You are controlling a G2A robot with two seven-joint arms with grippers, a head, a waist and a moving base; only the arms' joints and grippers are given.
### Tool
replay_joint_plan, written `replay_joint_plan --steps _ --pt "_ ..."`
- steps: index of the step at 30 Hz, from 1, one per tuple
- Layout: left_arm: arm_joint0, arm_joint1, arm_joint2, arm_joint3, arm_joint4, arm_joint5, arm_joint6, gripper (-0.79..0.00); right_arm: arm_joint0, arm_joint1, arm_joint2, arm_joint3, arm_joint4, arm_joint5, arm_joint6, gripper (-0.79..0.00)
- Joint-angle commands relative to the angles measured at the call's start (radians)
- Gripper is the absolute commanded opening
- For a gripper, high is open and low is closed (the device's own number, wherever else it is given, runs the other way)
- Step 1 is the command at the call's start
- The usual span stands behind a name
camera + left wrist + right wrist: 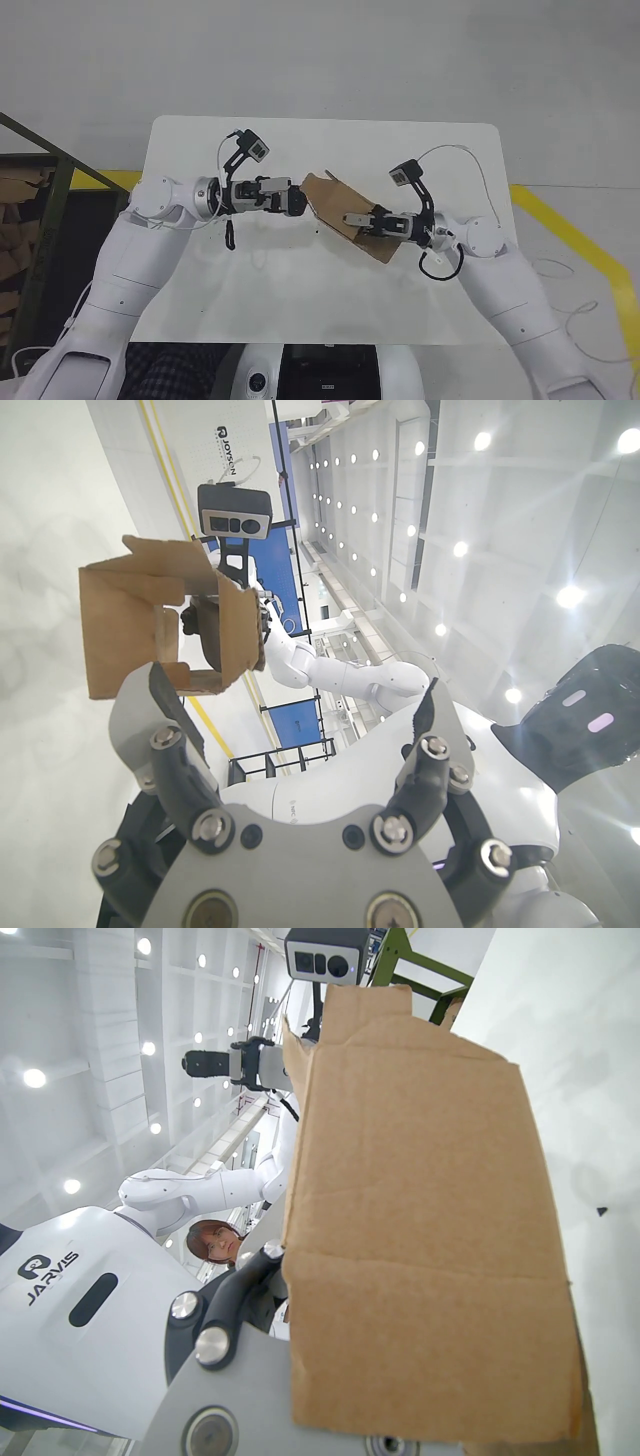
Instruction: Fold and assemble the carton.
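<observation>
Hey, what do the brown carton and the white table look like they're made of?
The brown folded carton looks like matte corrugated cardboard: creased fold lines and rough, ribbed cut edges. The white rectangular table seems a smooth laminate or painted board, faintly glossy; the look leaves the exact material open.

The carton [420, 1208] hides most of the right end effector [362, 220] from its own wrist camera, and that picture's lower edge cuts the cardboard off. From the left wrist, the carton's walls partly screen the same end effector, while a pad [169, 699] of the left end effector [294, 675] covers the carton's near corner.
</observation>
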Motion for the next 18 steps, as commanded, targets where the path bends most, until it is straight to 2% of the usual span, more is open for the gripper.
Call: replay_joint_plan --steps 1,18 --pt "-0.002 -0.001 0.003 0.0 -0.002 0.0 0.001 0.0 -0.001 -0.003 -0.013 -0.008 0.007 0.002 0.006 -0.785" --pt "-0.009 -0.007 0.029 -0.025 -0.003 0.0 -0.017 0.0 0.016 -0.019 -0.064 0.001 0.031 0.001 0.022 -0.785"
